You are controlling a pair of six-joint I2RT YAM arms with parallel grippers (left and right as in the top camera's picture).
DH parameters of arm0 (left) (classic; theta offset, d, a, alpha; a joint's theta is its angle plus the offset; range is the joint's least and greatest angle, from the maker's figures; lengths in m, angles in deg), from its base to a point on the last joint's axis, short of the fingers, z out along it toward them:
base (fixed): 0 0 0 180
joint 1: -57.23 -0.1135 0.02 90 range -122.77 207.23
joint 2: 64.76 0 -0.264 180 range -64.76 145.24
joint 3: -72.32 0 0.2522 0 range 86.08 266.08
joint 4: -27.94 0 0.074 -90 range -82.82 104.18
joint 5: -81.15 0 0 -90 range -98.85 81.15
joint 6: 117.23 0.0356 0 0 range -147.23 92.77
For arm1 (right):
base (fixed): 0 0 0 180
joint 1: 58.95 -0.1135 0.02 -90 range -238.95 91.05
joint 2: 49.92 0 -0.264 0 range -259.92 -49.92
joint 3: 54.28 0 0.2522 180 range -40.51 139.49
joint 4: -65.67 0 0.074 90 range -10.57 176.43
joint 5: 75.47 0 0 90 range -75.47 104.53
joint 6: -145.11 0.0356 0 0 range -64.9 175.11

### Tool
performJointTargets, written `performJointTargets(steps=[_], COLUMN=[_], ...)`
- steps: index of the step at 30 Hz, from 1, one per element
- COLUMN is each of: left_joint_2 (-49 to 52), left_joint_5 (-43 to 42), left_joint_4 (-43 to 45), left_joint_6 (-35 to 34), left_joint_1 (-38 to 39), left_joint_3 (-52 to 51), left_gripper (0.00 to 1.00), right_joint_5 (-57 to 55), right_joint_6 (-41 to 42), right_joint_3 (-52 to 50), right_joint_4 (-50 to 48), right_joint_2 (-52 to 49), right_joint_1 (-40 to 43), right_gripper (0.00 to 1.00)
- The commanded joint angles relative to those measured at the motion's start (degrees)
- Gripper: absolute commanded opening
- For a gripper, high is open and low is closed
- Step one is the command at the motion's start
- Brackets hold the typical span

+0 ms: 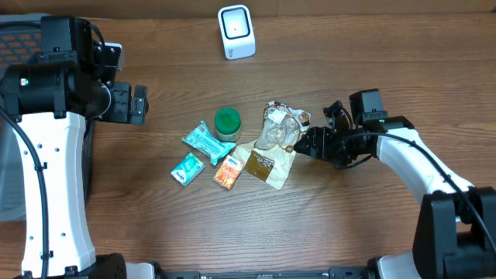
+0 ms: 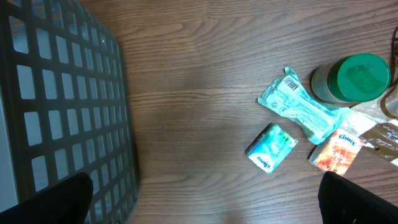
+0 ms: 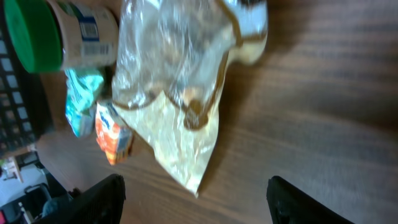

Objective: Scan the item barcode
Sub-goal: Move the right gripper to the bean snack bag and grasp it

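Overhead footage alone takes in the white scanner (image 1: 236,31) at the table's (image 1: 372,62) far edge, well apart from the cluster of goods at the middle, and both arms at once. The left gripper (image 1: 139,103) hangs off to the left with its jaws spread wide and nothing between them. The right gripper (image 1: 304,144) sits just beside the clear bag (image 1: 277,130); its fingers (image 3: 99,199) stand apart at the bottom corners of the right wrist view, with only bare wood between. That close view shows the clear bag as crinkled, glossy film with a pale, tan-edged part at its top, lying partly over a beige pouch (image 3: 180,149); no code is legible on it. The same view catches a barcode on the label of the green-lidded jar (image 3: 37,34), which the overhead shot hides under the lid. The left wrist camera best shows the dark mesh basket (image 2: 62,106), a white barcode sticker on the teal packet (image 2: 301,106), and what reads as Kleenex on the tissue pack (image 2: 272,147), with an orange packet (image 2: 337,151) near it.
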Motion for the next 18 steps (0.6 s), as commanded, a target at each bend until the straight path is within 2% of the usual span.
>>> performJointTargets(steps=[1,8,18], left_joint_2=[0.3,0.3,0.3], left_joint_5=[0.1,0.1,0.1], left_joint_4=[0.1,0.1,0.1], left_joint_6=[0.6,0.6,0.6], left_joint_1=[0.1,0.1,0.1], left_joint_3=[0.5,0.5,0.5], left_gripper=[1.0,1.0,0.99], right_joint_5=[3.1,3.1,8.2], right_joint_6=[0.3,3.0,10.8], right_joint_3=[-0.9,-6.1,-9.6], right_joint_4=[-3.8,-13.0,-30.8], right_joint_2=[-0.6,-2.3,-11.5], right_joint_1=[0.9,1.0,0.0], right_gripper=[0.73,0.71,0.7])
